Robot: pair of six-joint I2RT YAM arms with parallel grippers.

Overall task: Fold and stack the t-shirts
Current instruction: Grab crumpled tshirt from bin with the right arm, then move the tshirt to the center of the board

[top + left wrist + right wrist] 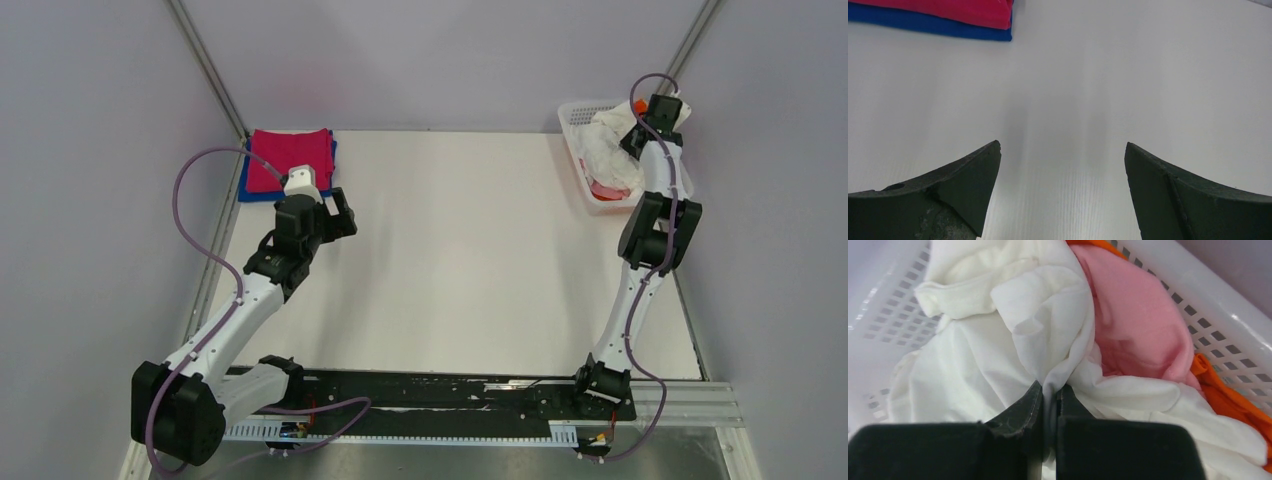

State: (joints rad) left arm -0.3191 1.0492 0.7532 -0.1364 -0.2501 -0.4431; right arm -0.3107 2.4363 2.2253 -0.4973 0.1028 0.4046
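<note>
Two folded tees lie stacked at about 10 o'clock on the table, at its far left corner. The magenta t-shirt is on top, and the blue t-shirt under it shows as a border along the left and near edges. In the left wrist view the same pair fills the 11 o'clock corner, magenta over blue, edges nearly flush.

The left gripper hangs over bare tabletop just toward 5 o'clock from that stack. Its jaws are spread wide, with nothing between them, and it is apart from the cloth.

The white lattice basket sits at about 2 o'clock, at the table's far right corner. The white t-shirt is heaped inside it in loose, crumpled folds and takes up most of the space. The pink t-shirt lies bunched beside it toward 2 o'clock in the right wrist view. The orange t-shirt is pressed against the basket wall at 3 to 4 o'clock, and another sliver of orange shows at 12 o'clock.

The right gripper reaches down into the basket. Its jaws are pressed nearly together on a raised ridge of the white t-shirt, and the pinched fold of cloth runs up out of the gap between them.

No printing or label on the cloth or basket can be read.
</note>
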